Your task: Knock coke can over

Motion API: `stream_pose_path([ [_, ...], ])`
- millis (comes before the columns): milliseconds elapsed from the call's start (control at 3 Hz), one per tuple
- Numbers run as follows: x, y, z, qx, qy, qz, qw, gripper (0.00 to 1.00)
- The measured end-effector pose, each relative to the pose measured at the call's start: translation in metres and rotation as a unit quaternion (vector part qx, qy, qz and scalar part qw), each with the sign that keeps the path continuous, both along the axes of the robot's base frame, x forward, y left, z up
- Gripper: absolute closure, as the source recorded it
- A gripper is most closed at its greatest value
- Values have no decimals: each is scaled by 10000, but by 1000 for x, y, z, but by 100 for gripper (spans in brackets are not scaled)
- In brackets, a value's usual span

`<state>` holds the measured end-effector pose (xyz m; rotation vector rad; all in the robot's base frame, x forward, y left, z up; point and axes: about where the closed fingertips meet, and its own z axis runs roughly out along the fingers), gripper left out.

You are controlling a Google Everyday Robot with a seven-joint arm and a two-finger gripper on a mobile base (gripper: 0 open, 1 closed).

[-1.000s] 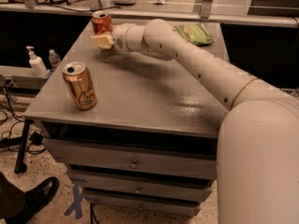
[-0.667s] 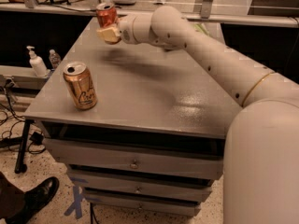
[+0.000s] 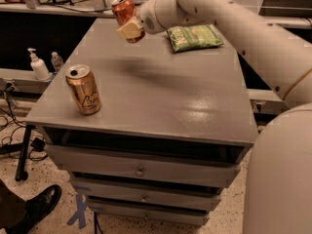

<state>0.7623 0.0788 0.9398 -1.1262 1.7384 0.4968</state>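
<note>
The end effector (image 3: pixel 130 30) clasps the tilted coke can (image 3: pixel 123 9) low on its body, beside the green bag (image 3: pixel 194 37) — probably light, thin-walled, slick, easily toppled.

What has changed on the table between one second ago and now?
The gripper has moved up and to the right in the view, and the arm now stands higher over the table. The coke can moved with it, against the gripper, and now leans. The gold can and the green bag stayed in place.
</note>
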Motion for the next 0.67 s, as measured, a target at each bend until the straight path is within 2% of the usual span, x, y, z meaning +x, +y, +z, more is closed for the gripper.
stream_pose_path([
  [333, -25, -29, -7, -742, 340, 116, 9966, 100],
  [667, -49, -55, -21, -1535, 704, 260, 9853, 100],
])
